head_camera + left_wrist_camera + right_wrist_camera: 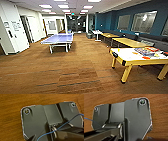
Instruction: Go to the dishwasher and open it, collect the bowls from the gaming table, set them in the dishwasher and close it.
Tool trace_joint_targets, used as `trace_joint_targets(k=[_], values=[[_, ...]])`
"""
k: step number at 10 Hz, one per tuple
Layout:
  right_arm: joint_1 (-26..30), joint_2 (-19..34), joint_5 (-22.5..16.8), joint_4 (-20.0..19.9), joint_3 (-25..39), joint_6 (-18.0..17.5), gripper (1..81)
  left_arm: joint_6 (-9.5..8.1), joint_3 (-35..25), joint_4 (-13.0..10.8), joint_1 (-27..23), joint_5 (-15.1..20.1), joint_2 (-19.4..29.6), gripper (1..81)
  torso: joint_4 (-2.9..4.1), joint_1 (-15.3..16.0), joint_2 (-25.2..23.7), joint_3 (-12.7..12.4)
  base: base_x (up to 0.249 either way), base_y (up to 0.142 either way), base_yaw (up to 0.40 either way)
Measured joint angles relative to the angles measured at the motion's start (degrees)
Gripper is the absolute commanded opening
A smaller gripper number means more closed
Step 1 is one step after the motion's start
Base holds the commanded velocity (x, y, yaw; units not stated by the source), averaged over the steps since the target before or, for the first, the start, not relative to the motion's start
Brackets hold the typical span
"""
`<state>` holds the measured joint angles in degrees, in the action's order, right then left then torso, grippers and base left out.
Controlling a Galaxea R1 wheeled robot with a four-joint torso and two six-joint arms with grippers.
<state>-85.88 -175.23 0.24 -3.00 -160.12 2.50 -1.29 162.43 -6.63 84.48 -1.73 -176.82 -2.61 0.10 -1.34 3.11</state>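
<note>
The gaming table (pixel 125 57), with a glossy white top, yellow-wood sides and yellow legs, stands at the right of the head view, a short way ahead of me. On its top lie small orange spots that look like the bowls (pixel 146 57), one nearer the middle (pixel 135 53); they are too blurred to make out their shape. Beside them on the top are a colourful flat thing (pixel 145 51) and something red (pixel 153 49). The dishwasher is out of view. Both wrist views look down past the robot's dark plate at brown wood-pattern floor (pixel 11 112).
A blue table-tennis table (pixel 58 38) stands ahead at centre left. Yellow-topped tables (pixel 128 42) and dark seating line the blue right wall. A white wall unit (pixel 12 30) is at the left. Wide wood-pattern floor (pixel 75 72) lies between them, with a corridor at the back.
</note>
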Motion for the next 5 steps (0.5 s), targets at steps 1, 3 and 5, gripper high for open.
trace_joint_targets(k=[1, 3, 5], values=[[0.0, 0.0, 0.0, 0.0, 0.0, 0.0, 81.1, 0.00, 0.0, 0.0, 0.0, 0.0, 0.0, 81.1, 0.00, 0.0, 0.0, 0.0, 0.261, 0.000, 0.000], [0.0, 0.0, 0.0, 0.0, 0.1, 0.0, 81.1, 0.00, 0.0, 0.0, 0.0, -0.1, 0.0, 81.1, 0.00, 0.0, 0.0, 0.0, 0.262, 0.000, 0.000], [0.0, 0.0, 0.0, 0.0, 0.0, 0.0, 81.1, 0.00, 0.0, 0.0, 0.0, 0.0, 0.0, 81.1, 0.00, 0.0, 0.0, 0.0, 0.270, 0.000, 0.000]])
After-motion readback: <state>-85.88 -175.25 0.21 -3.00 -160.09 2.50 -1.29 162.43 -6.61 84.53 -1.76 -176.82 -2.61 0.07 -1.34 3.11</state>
